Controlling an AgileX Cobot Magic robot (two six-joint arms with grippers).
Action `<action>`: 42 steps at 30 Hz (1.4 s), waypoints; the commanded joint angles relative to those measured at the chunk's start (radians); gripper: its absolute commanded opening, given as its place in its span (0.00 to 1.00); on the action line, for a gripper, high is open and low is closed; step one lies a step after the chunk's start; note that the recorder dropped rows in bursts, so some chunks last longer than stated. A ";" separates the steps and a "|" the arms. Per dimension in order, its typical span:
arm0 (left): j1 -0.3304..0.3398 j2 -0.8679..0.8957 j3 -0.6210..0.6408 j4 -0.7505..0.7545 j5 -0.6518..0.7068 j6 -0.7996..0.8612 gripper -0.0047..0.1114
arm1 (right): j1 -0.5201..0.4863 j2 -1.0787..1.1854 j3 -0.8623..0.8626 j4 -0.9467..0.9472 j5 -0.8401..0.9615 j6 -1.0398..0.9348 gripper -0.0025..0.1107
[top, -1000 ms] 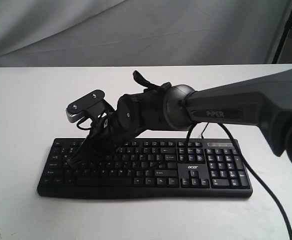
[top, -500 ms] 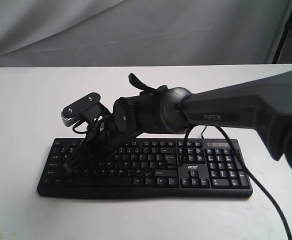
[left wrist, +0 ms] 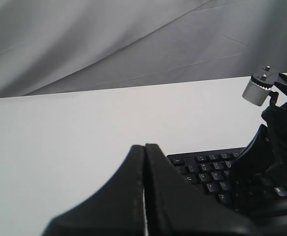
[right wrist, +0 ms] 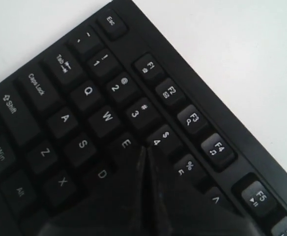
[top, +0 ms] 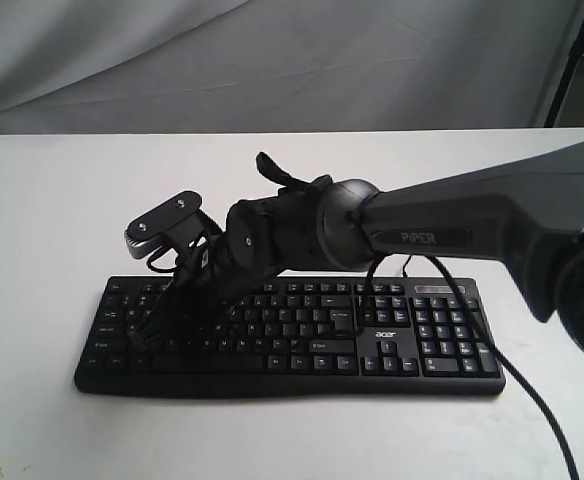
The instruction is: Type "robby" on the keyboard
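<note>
The right gripper, jaws closed, has dipped lower over the keyboard on the tabletop. Its tip sits by E and 4, probably pressing the hidden R first. The left gripper is closed too.

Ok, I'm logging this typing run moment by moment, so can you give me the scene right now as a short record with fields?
surface: white table
keyboard: black, flat on the table, acer logo showing
cable: thin, black, runs past the number-pad end
right gripper: shut, reaching across to the keyboard's left half, tip between E and 4; contact cannot be told
left gripper: shut, held short of the keyboard, pressing nothing
</note>
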 commanded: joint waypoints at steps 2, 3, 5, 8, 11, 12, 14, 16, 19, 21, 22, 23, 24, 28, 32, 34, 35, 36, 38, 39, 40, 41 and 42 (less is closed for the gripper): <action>-0.006 -0.003 0.004 0.005 -0.007 -0.003 0.04 | -0.004 0.012 -0.006 -0.009 0.007 -0.003 0.02; -0.006 -0.003 0.004 0.005 -0.007 -0.003 0.04 | -0.006 0.009 -0.006 -0.009 0.007 -0.003 0.02; -0.006 -0.003 0.004 0.005 -0.007 -0.003 0.04 | -0.010 -0.004 -0.006 -0.009 0.013 -0.003 0.02; -0.006 -0.003 0.004 0.005 -0.007 -0.003 0.04 | -0.023 -0.048 0.003 -0.019 0.021 0.003 0.02; -0.006 -0.003 0.004 0.005 -0.007 -0.003 0.04 | -0.046 -0.119 0.060 -0.027 0.017 0.027 0.02; -0.006 -0.003 0.004 0.005 -0.007 -0.003 0.04 | -0.051 -0.141 0.085 -0.027 0.014 0.031 0.02; -0.006 -0.003 0.004 0.005 -0.007 -0.003 0.04 | -0.074 -0.198 0.156 -0.027 0.001 0.043 0.02; -0.006 -0.003 0.004 0.005 -0.007 -0.003 0.04 | -0.095 -0.240 0.224 -0.022 -0.004 0.045 0.02; -0.006 -0.003 0.004 0.005 -0.007 -0.003 0.04 | -0.124 -0.272 0.297 -0.013 -0.015 0.050 0.02; -0.006 -0.003 0.004 0.005 -0.007 -0.003 0.04 | -0.131 -0.272 0.323 -0.008 -0.036 0.050 0.02; -0.006 -0.003 0.004 0.005 -0.007 -0.003 0.04 | -0.131 -0.270 0.327 -0.008 -0.041 0.050 0.02; -0.006 -0.003 0.004 0.005 -0.007 -0.003 0.04 | -0.131 -0.264 0.327 -0.008 -0.043 0.050 0.02; -0.006 -0.003 0.004 0.005 -0.007 -0.003 0.04 | -0.131 -0.260 0.327 -0.008 -0.049 0.050 0.02; -0.006 -0.003 0.004 0.005 -0.007 -0.003 0.04 | -0.131 -0.245 0.325 -0.008 -0.066 0.050 0.02; -0.006 -0.003 0.004 0.005 -0.007 -0.003 0.04 | -0.131 -0.232 0.325 -0.008 -0.063 0.050 0.02; -0.006 -0.003 0.004 0.005 -0.007 -0.003 0.04 | -0.131 -0.222 0.325 -0.008 -0.063 0.050 0.02; -0.006 -0.003 0.004 0.005 -0.007 -0.003 0.04 | -0.131 -0.220 0.325 -0.008 -0.063 0.050 0.02; -0.006 -0.003 0.004 0.005 -0.007 -0.003 0.04 | -0.131 -0.216 0.325 -0.008 -0.063 0.050 0.02; -0.006 -0.003 0.004 0.005 -0.007 -0.003 0.04 | -0.131 -0.213 0.325 -0.008 -0.063 0.050 0.02; -0.006 -0.003 0.004 0.005 -0.007 -0.003 0.04 | -0.131 -0.211 0.325 -0.008 -0.063 0.050 0.02; -0.006 -0.003 0.004 0.005 -0.007 -0.003 0.04 | -0.131 -0.211 0.325 -0.008 -0.063 0.050 0.02; -0.006 -0.003 0.004 0.005 -0.007 -0.003 0.04 | -0.131 -0.211 0.325 -0.008 -0.063 0.050 0.02; -0.006 -0.003 0.004 0.005 -0.007 -0.003 0.04 | -0.131 -0.211 0.325 -0.008 -0.063 0.050 0.02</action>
